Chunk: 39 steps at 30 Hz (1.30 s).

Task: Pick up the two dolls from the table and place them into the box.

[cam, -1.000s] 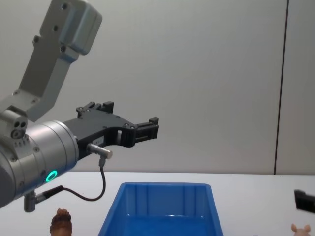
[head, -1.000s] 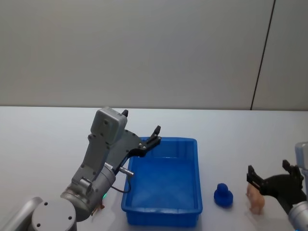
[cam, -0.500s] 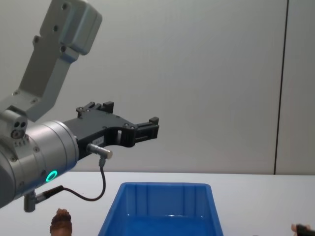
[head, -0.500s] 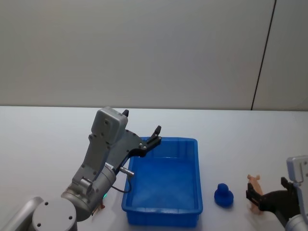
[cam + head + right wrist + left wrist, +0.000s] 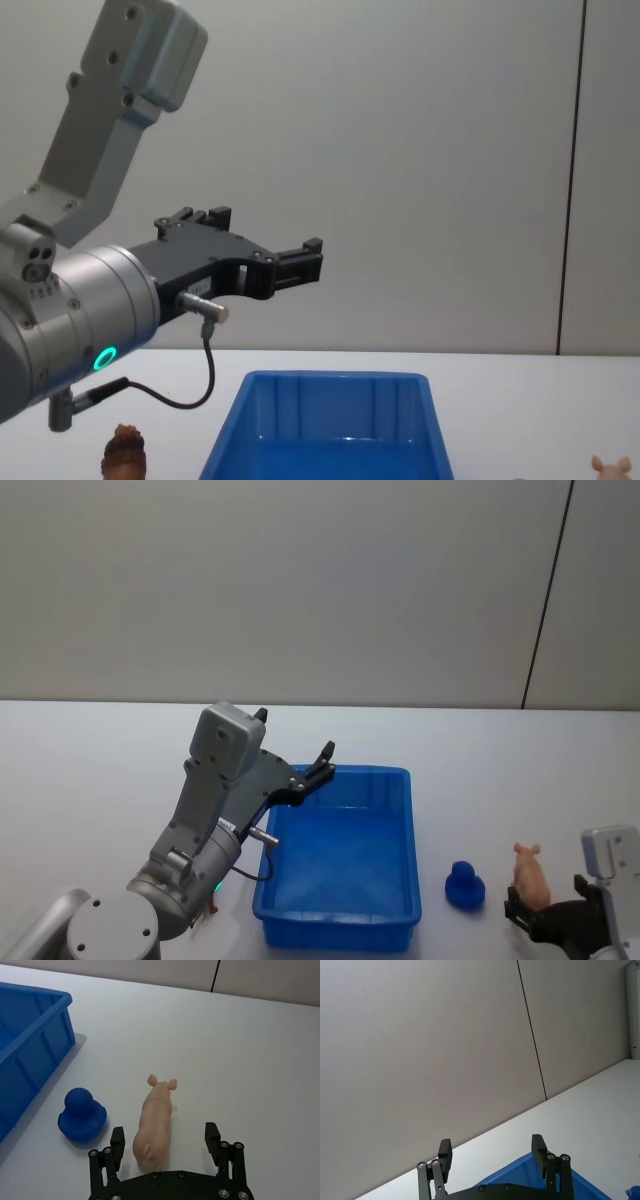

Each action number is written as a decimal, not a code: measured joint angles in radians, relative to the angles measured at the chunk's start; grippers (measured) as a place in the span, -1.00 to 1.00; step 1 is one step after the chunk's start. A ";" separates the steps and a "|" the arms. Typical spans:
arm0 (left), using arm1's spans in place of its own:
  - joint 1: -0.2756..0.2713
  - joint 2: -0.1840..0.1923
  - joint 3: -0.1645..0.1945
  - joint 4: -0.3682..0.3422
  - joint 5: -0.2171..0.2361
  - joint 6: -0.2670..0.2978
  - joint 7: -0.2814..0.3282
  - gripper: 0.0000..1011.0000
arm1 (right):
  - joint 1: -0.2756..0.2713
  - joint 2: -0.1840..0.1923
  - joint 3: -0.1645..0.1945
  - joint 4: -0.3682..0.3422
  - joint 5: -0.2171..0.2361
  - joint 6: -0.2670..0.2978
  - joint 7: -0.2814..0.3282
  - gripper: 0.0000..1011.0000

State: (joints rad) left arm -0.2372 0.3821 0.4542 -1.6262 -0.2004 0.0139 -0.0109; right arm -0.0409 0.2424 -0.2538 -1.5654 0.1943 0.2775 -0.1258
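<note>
A pale pink pig doll (image 5: 530,872) (image 5: 155,1120) (image 5: 610,465) stands on the white table (image 5: 100,780), right of the blue box (image 5: 340,915) (image 5: 330,378) (image 5: 50,1015). My right gripper (image 5: 545,900) (image 5: 164,1132) is open just behind it on the near side. In the right wrist view the pig's rear shows between the fingers without touching them. The reddish-brown fuzzy doll (image 5: 125,450) stands left of the box, mostly hidden by my left arm in the head view. My left gripper (image 5: 293,733) (image 5: 491,1145) (image 5: 262,230) hangs open and empty above the box's far left corner.
A dark blue duck-shaped toy (image 5: 464,885) (image 5: 81,1116) sits apart on the table between the box and the pig. The box holds nothing. A plain wall stands behind the table.
My right gripper has come down to the pig, which still stands in the same place. The left arm has not moved.
</note>
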 joint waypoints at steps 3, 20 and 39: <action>0.000 0.000 0.000 0.000 0.000 0.000 0.000 0.98 | 0.003 -0.005 -0.001 0.013 0.000 -0.007 0.008 0.90; 0.000 0.000 0.000 0.000 0.000 0.000 0.000 0.98 | 0.023 -0.027 0.000 0.070 0.001 -0.062 0.029 -0.10; 0.000 0.000 0.000 0.000 0.000 0.000 0.000 0.98 | 0.031 -0.041 -0.001 0.015 0.000 -0.130 0.073 -0.25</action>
State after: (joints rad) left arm -0.2372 0.3821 0.4542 -1.6262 -0.2004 0.0139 -0.0109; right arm -0.0103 0.2016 -0.2545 -1.5504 0.1944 0.1480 -0.0528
